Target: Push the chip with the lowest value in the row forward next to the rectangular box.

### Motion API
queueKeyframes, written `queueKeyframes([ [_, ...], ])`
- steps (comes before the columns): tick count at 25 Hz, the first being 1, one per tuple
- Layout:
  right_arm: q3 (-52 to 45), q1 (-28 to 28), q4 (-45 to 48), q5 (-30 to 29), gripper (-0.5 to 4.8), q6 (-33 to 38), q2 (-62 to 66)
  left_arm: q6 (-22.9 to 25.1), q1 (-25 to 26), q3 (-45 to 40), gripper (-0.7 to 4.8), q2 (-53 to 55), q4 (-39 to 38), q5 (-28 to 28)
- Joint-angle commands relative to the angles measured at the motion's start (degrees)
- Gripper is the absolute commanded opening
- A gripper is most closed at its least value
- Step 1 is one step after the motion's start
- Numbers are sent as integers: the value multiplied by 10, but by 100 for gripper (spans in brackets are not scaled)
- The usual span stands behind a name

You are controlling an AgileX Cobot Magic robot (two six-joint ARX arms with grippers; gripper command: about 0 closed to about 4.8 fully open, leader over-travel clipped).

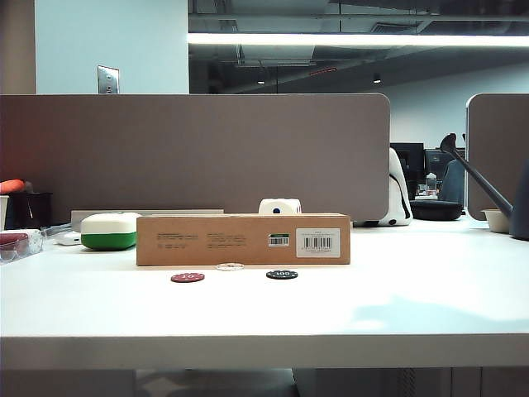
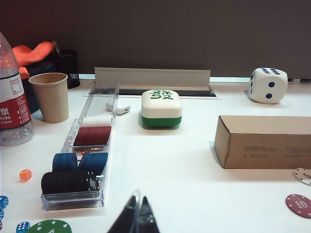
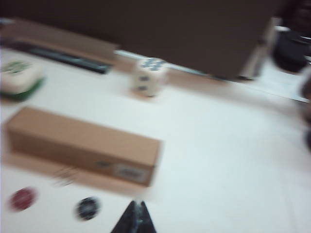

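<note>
I see the white chip (image 1: 230, 266) lying flat on the table (image 1: 413, 289), just in front of the cardboard box (image 1: 243, 240), so close to its front face that I cannot tell whether they touch. In the left wrist view only its edge (image 2: 304, 175) shows at the frame border, near the box (image 2: 265, 141); in the right wrist view it is a faint blur (image 3: 64, 175) by the box (image 3: 82, 143).

From the white chip, the red chip (image 1: 188, 277) marked 10 sits at about 8 o'clock and the black chip (image 1: 282, 275) at about 4 o'clock, both farther from the box, so the white one stands ahead of the other two. The red chip (image 2: 298, 205) and, blurred, the red (image 3: 23, 198) and black (image 3: 88, 208) chips also show from the wrists.

Past the box, at 12 o'clock, a white die (image 1: 279, 206) peeks over its top. At 9 o'clock from the box rests a white-and-green case (image 1: 109, 231).

The left wrist view shows a clear chip tray (image 2: 77, 145), a paper cup (image 2: 49, 96) and a water bottle (image 2: 12, 97).

Neither arm appears in the exterior view. The left gripper (image 2: 136, 221) hangs above the table near the tray, its dark tips drawn together with nothing between them. The right gripper (image 3: 135, 219) is moving high above the table, tips likewise together and empty, though that view is smeared.
</note>
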Motion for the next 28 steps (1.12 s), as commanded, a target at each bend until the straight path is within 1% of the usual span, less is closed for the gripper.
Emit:
queueKeyframes([
  [1,-2,-67,12,-5,-9,3,-10,-2,-1,2,-5,0,7,2],
  [5,-19,-147,13,-28,-9,3,-33,-2,-1,2,-5,0,7,2],
  [7,-42,-223,13,-49,-9,4,-66,-2,-1,2,-5,0,7,2],
  [10,-66,-269,17,-55,-9,4,-97,-2,-1,2,-5,0,7,2],
  [11,-89,-295,23,-55,-9,4,-122,-2,-1,2,-5,0,7,2],
  [15,-148,-343,38,-56,-9,4,-184,-2,-1,2,-5,0,7,2],
  [18,-194,-376,44,-69,-9,5,-236,-2,-1,2,-5,0,7,2],
  [20,-245,-411,48,-92,-9,5,-294,-2,-1,2,-5,0,7,2],
  [23,-301,-448,62,-119,-9,7,-364,-2,-1,2,-5,0,7,2],
  [28,-384,-509,81,-199,-9,12,-490,-2,-1,2,-5,0,7,2],
])
